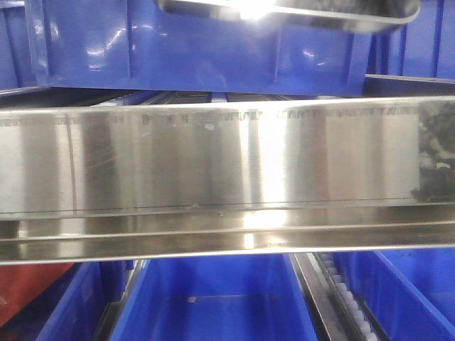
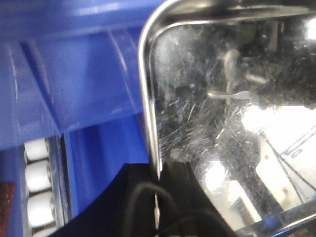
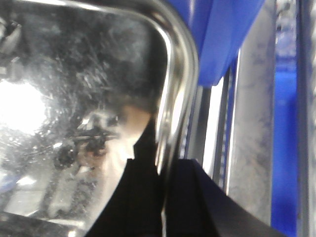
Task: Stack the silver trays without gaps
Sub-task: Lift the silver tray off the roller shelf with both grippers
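Both left fingers (image 2: 131, 200) and right fingers (image 3: 136, 200) pinch the cropped silver tray (image 1: 341, 21).

Left of the left gripper (image 2: 158, 172): shut in close by a blue bin wall (image 2: 74, 84), white rollers (image 2: 38, 182) alongside. Right of the right gripper (image 3: 164, 167): only a narrow gap before a grey steel rail (image 3: 252, 123); blue bin corner (image 3: 222, 34) ahead. Between both grippers: filled by the silver tray (image 3: 74, 98).
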`<state>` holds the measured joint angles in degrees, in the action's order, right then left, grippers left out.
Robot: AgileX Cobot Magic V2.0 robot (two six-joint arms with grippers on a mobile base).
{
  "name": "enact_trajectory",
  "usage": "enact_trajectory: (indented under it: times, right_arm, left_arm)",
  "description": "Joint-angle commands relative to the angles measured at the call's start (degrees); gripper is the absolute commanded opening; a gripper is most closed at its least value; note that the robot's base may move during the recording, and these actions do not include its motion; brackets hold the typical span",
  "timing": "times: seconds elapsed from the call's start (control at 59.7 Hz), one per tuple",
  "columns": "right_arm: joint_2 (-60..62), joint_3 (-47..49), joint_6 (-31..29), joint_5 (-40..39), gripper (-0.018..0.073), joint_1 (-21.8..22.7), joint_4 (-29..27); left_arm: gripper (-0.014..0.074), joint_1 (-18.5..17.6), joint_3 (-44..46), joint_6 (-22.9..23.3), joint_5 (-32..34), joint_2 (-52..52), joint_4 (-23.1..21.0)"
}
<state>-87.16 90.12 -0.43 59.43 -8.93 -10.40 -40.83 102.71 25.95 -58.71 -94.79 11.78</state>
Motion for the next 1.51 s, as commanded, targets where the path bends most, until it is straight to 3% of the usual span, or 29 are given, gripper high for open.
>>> enact_trajectory:
  times: [0.0, 0.235, 0.469, 0.955, 1.491]
  right_arm:
    - [2.35, 0.68, -1.5, -3.33, -0.008, -0.4, -2.39]
    - [5.65, 1.62, -1.5, -11.44, -0.008, -0.4, -2.39]
    - [6.1, 2.41, -1.5, -18.2, -0.008, -0.4, -2.39]
    - [6.1, 2.41, -1.5, -24.83, -0.008, -0.4, -2.51]
    - [5.99, 2.41, -1.5, -27.96, -0.008, -0.4, -3.96]
  left_arm:
    - [-0.0019, -0.44, 0.43, -0.29, 6.18, 1.31, -2.13]
    - [-0.0019, -0.44, 0.43, -0.29, 10.65, 1.67, -1.89]
    - [-0.0019, -0.44, 0.43, -0.29, 16.08, 1.67, 1.21]
    - [-0.0019, -0.44, 0.43, -0.29, 24.73, 3.51, 1.5]
    - [-0.0019, -0.44, 0.43, -0.29, 25.25, 5.03, 1.54]
